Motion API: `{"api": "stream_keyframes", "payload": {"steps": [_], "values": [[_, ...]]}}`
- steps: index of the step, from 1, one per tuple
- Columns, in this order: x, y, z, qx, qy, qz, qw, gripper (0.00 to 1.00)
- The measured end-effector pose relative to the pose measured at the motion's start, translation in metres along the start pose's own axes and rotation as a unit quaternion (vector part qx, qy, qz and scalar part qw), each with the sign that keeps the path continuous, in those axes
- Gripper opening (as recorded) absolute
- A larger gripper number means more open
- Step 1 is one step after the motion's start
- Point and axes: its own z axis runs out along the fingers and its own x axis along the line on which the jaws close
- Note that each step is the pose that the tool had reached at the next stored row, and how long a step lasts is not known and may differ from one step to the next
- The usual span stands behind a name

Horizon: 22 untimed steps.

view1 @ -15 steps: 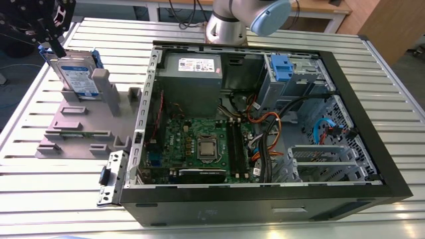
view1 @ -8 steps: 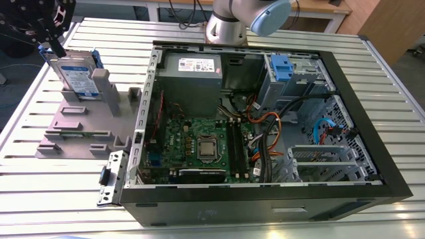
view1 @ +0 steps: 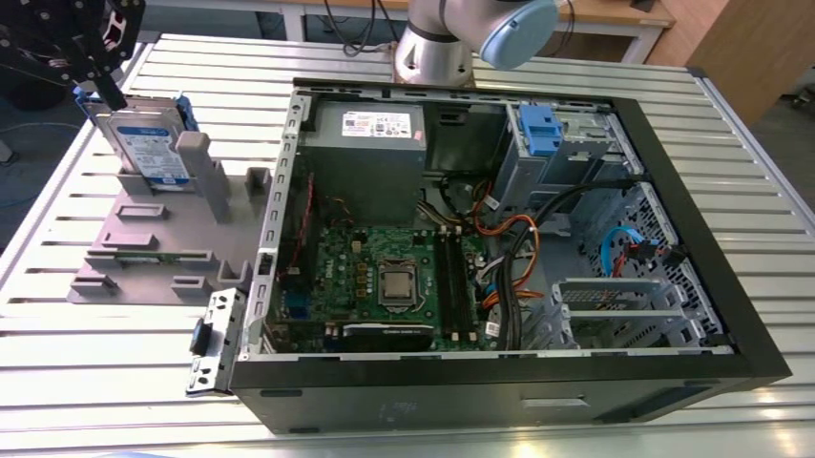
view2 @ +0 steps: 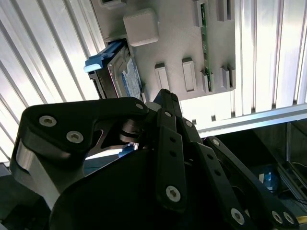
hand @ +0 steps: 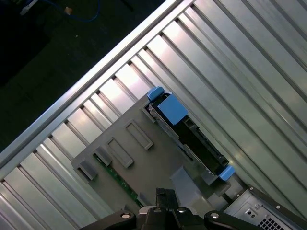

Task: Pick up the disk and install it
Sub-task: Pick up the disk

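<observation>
Disk [view1: 144, 143] stands on edge in the grey stand [view1: 143, 234] on the tabletop [view1: 114, 339]. End effector [view1: 107, 88] hangs right at its top edge; how far open, can't tell. Arm [view1: 446, 38] rises behind the computer case [view1: 510, 391].

Slatted metal bench [view1: 114, 382] under everything, and on it an open computer case [view1: 510, 396] lying on its side. Inside we've got a green circuit board [view1: 363, 253], a grey power supply [view1: 369, 143] right behind it, and orange cables [view1: 516, 229] looping just beside. On the exterior view's left of the case, a grey plastic stand [view1: 140, 239] with upright posts sits on the bench.
</observation>
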Motion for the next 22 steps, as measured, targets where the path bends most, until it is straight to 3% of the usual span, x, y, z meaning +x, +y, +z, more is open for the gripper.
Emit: {"api": "stream_keyframes", "payload": {"steps": [22], "values": [[0.0, 0.0, 0.0, -0.0002, -0.0001, -0.009, 0.99996, 0.11]]}}
